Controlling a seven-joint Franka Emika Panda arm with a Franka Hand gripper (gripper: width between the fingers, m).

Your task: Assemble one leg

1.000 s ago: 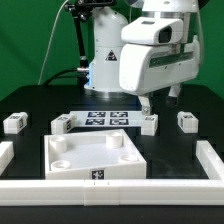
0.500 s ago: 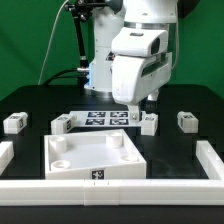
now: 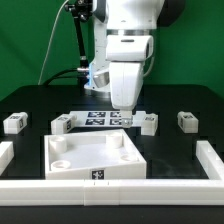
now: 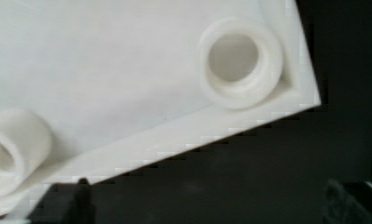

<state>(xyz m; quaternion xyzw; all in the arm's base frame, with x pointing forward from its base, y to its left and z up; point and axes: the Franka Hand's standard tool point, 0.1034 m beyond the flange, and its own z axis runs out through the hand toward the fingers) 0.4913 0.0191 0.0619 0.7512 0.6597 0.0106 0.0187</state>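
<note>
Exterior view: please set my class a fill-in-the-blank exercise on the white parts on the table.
The black table carries ___ small white plastic cuboid blocks with tags. The large white square tray has corner sockets of ___ shape. The flat white marker board lies between ___ of those blocks. Missing words: four; round; two.

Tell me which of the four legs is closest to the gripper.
The leg at the marker board's end on the exterior view's right: the gripper hangs just beside it, the other three lie farther off.

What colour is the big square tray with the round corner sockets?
The tray is white, with a black-and-white tag on its front wall. It shows best in the exterior view, against the black table.
</note>
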